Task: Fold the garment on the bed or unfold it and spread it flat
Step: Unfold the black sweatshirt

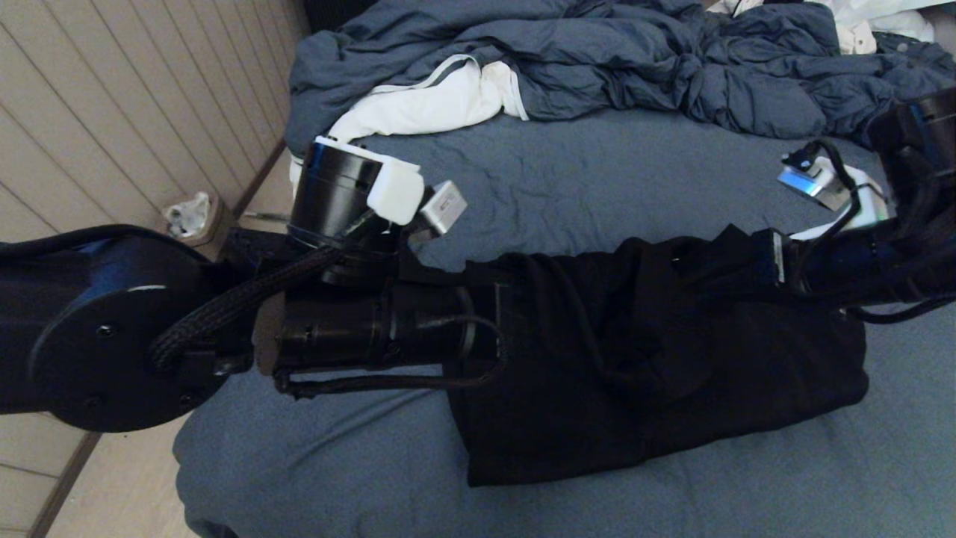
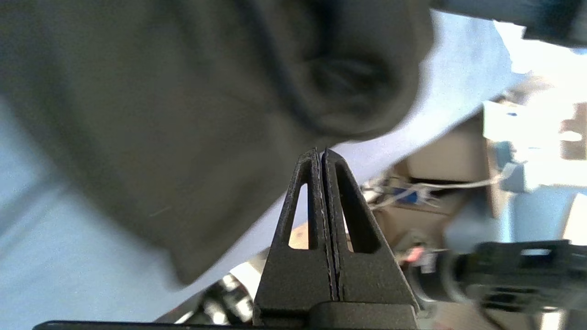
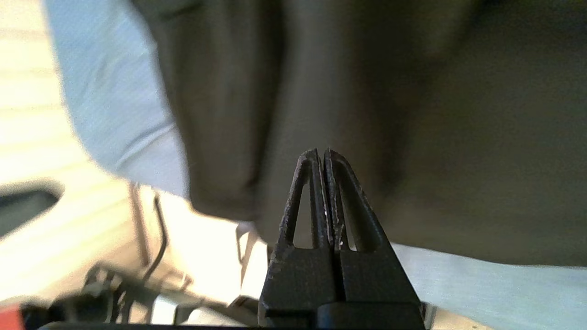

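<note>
The black long-sleeved hooded sweatshirt lies as a compact, roughly rectangular bundle on the near half of the wide bed with its slate-blue sheet, so the folding looks well advanced or nearly done. Both arms reach in low from either side of it. The left pincer has its jaws pressed together with nothing between them, tips just at the edge of the dark cloth; the right pincer is likewise closed and empty, with the fabric spread in front of it. Whether either tip touches the cloth cannot be told. The next move probably calls for opening a pincer to pinch an edge, or pressing the bundle flat. At the far end lie a crumpled blue-grey duvet and a white cloth with a grey stripe, well apart from the sweatshirt and not in the way.
</note>
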Motion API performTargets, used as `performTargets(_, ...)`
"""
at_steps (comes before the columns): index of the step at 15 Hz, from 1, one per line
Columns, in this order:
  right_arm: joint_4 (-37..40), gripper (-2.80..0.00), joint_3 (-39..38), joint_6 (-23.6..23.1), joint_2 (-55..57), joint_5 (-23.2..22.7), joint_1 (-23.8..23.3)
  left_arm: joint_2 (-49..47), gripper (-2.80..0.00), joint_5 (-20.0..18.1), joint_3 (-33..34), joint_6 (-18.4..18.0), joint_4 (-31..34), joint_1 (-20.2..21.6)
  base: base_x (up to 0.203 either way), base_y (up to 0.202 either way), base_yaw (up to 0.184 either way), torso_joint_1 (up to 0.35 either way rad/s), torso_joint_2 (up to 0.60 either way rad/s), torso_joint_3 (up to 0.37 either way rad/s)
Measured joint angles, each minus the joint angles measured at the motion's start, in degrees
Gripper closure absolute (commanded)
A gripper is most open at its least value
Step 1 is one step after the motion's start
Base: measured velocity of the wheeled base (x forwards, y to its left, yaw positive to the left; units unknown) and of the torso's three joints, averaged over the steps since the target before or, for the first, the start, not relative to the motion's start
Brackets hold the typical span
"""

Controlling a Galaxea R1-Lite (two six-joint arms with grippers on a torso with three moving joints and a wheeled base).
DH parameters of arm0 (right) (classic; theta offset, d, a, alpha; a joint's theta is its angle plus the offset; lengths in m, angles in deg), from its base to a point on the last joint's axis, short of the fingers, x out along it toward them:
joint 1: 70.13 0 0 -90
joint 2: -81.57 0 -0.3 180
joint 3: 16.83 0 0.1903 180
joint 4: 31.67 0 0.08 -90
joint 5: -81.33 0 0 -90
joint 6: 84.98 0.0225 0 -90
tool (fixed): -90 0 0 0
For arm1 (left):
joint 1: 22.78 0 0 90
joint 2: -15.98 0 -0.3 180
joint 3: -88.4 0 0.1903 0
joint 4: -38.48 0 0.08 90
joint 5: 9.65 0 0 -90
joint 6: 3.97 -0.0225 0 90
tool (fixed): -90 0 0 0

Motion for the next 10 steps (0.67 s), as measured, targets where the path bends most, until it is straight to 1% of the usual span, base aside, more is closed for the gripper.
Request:
performTargets(2,0.0,0.00,0.0,-1.3,-0.4,-0.4,-4.3,-3.0,0.00,0.1,-3.4,0.4,0.3,-3.0,0.000,0.000,0.000,0.000,0.00,0.000)
performTargets(3,0.0,0.00,0.0,-1.9,-0.5,-0.8,-6.3,-4.3,-2.80,0.5,-4.4,0.5,0.4,-4.1,0.000,0.000,0.000,0.000,0.00,0.000)
performTargets(5,0.1,0.00,-0.2,-2.9,-0.9,-3.5,-10.6,-7.2,-2.80,3.5,-6.0,0.4,0.2,-6.5,0.000,0.000,0.000,0.000,0.00,0.000)
performTargets(7,0.2,0.00,-0.3,-3.3,-1.0,-6.8,-13.6,-8.9,-2.80,6.2,-7.0,0.0,-0.1,-9.3,0.000,0.000,0.000,0.000,0.00,0.000)
performTargets(8,0.2,0.00,-0.4,-3.4,-0.9,-7.4,-14.6,-9.5,-2.80,7.8,-7.4,-0.4,-0.2,-10.7,0.000,0.000,0.000,0.000,0.00,0.000)
performTargets(10,0.2,0.00,-0.4,-3.4,-0.8,-7.5,-15.4,-10.2,-2.80,10.3,-8.2,-2.7,-0.4,-12.7,0.000,0.000,0.000,0.000,0.00,0.000)
